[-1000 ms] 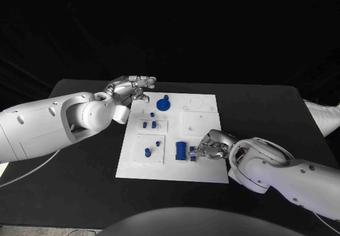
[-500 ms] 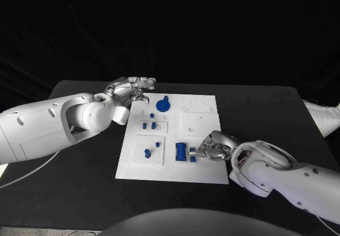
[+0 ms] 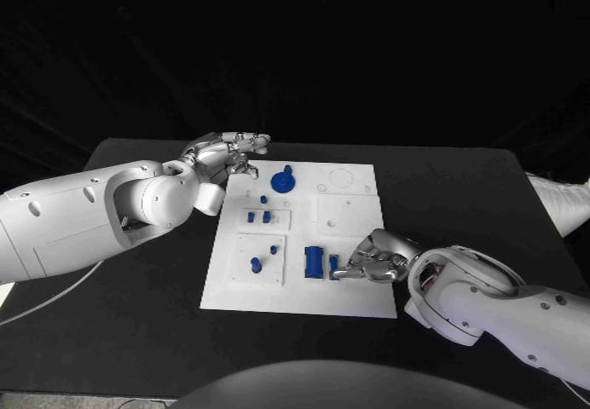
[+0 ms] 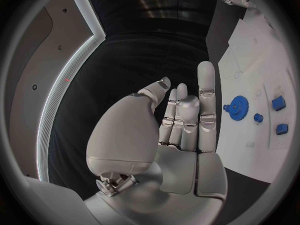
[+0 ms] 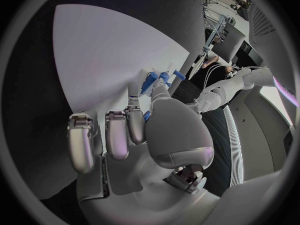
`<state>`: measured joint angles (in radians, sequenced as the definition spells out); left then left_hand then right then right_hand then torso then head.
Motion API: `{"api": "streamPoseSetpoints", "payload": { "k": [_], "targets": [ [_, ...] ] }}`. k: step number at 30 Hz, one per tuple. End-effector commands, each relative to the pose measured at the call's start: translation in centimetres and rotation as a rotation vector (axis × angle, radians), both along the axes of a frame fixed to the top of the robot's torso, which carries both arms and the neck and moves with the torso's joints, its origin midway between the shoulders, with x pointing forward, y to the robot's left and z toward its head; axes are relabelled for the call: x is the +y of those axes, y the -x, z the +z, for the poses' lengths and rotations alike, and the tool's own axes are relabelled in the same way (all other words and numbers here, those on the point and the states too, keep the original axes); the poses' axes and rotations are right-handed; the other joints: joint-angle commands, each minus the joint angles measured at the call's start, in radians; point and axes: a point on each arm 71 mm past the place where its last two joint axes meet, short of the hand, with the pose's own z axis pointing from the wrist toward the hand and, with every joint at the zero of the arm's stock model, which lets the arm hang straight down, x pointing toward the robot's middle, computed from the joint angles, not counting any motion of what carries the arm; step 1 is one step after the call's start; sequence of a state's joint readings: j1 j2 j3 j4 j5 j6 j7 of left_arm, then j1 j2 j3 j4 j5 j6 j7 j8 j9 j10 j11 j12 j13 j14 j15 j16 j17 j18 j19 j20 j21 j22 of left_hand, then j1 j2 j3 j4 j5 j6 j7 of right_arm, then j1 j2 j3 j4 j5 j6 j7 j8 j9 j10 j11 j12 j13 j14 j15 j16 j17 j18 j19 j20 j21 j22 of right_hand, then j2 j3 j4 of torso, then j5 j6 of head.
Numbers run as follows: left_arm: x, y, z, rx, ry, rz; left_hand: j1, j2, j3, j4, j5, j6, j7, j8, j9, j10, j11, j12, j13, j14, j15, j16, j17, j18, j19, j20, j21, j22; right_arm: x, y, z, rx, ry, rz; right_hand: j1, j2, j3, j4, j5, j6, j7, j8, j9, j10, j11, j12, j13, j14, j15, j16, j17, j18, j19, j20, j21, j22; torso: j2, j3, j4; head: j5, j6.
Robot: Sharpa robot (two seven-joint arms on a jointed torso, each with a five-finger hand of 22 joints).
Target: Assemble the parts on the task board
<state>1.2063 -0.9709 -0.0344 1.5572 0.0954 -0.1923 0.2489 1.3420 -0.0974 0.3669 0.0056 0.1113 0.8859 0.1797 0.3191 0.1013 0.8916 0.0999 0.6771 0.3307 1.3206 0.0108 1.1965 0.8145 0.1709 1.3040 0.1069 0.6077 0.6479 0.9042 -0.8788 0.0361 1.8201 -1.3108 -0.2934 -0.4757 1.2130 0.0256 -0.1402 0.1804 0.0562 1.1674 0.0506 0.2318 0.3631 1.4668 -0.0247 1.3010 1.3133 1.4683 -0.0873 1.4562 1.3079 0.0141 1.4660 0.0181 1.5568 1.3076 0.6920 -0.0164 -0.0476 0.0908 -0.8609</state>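
The white task board (image 3: 350, 294) lies mid-table. On it are a blue gear (image 3: 284, 180), small blue pegs (image 3: 258, 216), a low blue piece (image 3: 256, 264) and a tall blue block (image 3: 315, 262). My right hand (image 3: 375, 256) hovers over the board's near right part, with thumb and a finger pinching a small blue part (image 3: 333, 271) next to the block. The right wrist view shows my right hand (image 5: 144, 130) with fingertips at that blue part (image 5: 150, 82). My left hand (image 3: 228, 153) hovers at the board's far left corner, holding nothing; the left wrist view shows that hand (image 4: 181, 120) with straight fingers beside the gear (image 4: 237, 105).
The black table (image 3: 135, 281) surrounds the board on all sides. White recesses and round outlines (image 3: 342, 179) mark the board's far right part. My bulky left arm (image 3: 86, 213) hangs over the table's left side.
My right hand and forearm have shifted slightly to the right and nearer, still at the small blue part by the block. My left hand has stayed in place.
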Motion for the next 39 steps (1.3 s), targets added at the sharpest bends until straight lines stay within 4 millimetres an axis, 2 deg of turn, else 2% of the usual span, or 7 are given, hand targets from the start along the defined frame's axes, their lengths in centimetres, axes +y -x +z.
{"api": "streamPoseSetpoints", "payload": {
  "k": [1,9,18,27,34,39],
  "targets": [
    [-0.17,0.03,0.1,-0.008,0.007,-0.018,0.003,0.004,0.006,0.0,0.003,-0.009,0.0,0.005,0.001,-0.006,-0.002,0.006,-0.002,-0.005,0.0,-0.002,-0.002,0.01,-0.007,0.0,-0.004,-0.001,0.21,0.26,-0.09,0.01,0.006,0.027,0.015,0.006,0.001,-0.006,-0.004,-0.005,-0.005,0.002,0.001,0.018,-0.004,-0.004,0.126,0.072,-0.005,0.001,0.106,-0.01,0.1,-0.003,0.003,0.249,0.0,-0.0002,0.0,0.0,0.0],
    [-0.16,0.04,0.1,-0.008,0.006,-0.017,0.003,0.004,0.006,0.0,0.003,-0.009,0.0,0.005,0.001,-0.006,-0.002,0.006,-0.002,-0.005,0.0,-0.002,-0.002,0.01,-0.007,0.0,-0.004,-0.001,0.05,0.16,-0.25,0.011,0.016,0.023,0.02,0.01,0.001,-0.01,-0.003,-0.005,-0.005,0.003,0.001,0.019,-0.004,-0.003,0.126,0.072,-0.005,0.001,0.106,-0.01,0.101,-0.002,0.003,0.249,0.0,-0.0014,0.0008,-0.002,0.0],
    [-0.17,0.04,0.1,-0.008,0.006,-0.018,0.003,0.004,0.006,0.0,0.003,-0.009,0.0,0.005,0.001,-0.006,-0.002,0.006,-0.002,-0.005,0.0,-0.002,-0.002,0.01,-0.007,0.0,-0.004,-0.001,-0.14,-0.07,-0.53,0.017,0.041,0.018,0.025,0.023,0.003,-0.012,-0.002,-0.005,-0.005,0.003,0.001,0.019,-0.003,-0.002,0.127,0.072,-0.005,0.001,0.106,-0.011,0.101,-0.002,0.003,0.25,0.0,-0.0011,0.001,-0.003,-0.002],
    [-0.21,0.04,0.1,-0.007,0.007,-0.019,0.003,0.004,0.006,0.0,0.003,-0.009,0.0,0.005,0.001,-0.006,-0.002,0.006,-0.002,-0.005,0.0,-0.002,-0.002,0.01,-0.007,0.0,-0.004,-0.001,0.14,-0.22,-0.91,0.035,0.079,0.025,0.063,0.041,0.012,-0.039,-0.004,-0.006,-0.008,0.004,0.0,0.02,-0.006,-0.002,0.127,0.072,-0.006,0.001,0.106,-0.011,0.101,-0.003,0.004,0.25,0.0,-0.0005,0.0009,-0.004,-0.003],
    [-0.22,0.04,0.1,-0.007,0.007,-0.019,0.003,0.005,0.007,0.0,0.003,-0.011,0.0,0.007,0.001,-0.007,-0.002,0.007,-0.002,-0.005,0.001,-0.002,-0.002,0.01,-0.008,0.0,-0.004,-0.001,0.2,-0.22,-0.92,0.034,0.086,0.027,0.067,0.038,0.009,-0.046,-0.004,-0.007,-0.006,0.004,0.0,0.02,-0.005,-0.002,0.128,0.072,-0.006,0.0,0.105,-0.01,0.101,-0.003,0.003,0.249,0.0,-0.001,0.0016,-0.004,-0.002],
    [-0.2,0.04,0.09,-0.007,0.006,-0.019,0.003,0.005,0.007,0.0,0.003,-0.011,0.0,0.007,0.001,-0.007,-0.002,0.007,-0.002,-0.005,0.001,-0.002,-0.002,0.01,-0.008,0.0,-0.004,-0.001,0.13,-0.11,-0.62,0.018,0.05,0.027,0.035,0.025,-0.013,-0.032,-0.003,-0.007,-0.003,0.004,-0.001,0.019,-0.002,-0.004,0.128,0.072,-0.004,0.0,0.105,-0.01,0.1,-0.002,0.002,0.248,-0.001,-0.0011,0.0012,-0.003,0.0]
  ]
}}
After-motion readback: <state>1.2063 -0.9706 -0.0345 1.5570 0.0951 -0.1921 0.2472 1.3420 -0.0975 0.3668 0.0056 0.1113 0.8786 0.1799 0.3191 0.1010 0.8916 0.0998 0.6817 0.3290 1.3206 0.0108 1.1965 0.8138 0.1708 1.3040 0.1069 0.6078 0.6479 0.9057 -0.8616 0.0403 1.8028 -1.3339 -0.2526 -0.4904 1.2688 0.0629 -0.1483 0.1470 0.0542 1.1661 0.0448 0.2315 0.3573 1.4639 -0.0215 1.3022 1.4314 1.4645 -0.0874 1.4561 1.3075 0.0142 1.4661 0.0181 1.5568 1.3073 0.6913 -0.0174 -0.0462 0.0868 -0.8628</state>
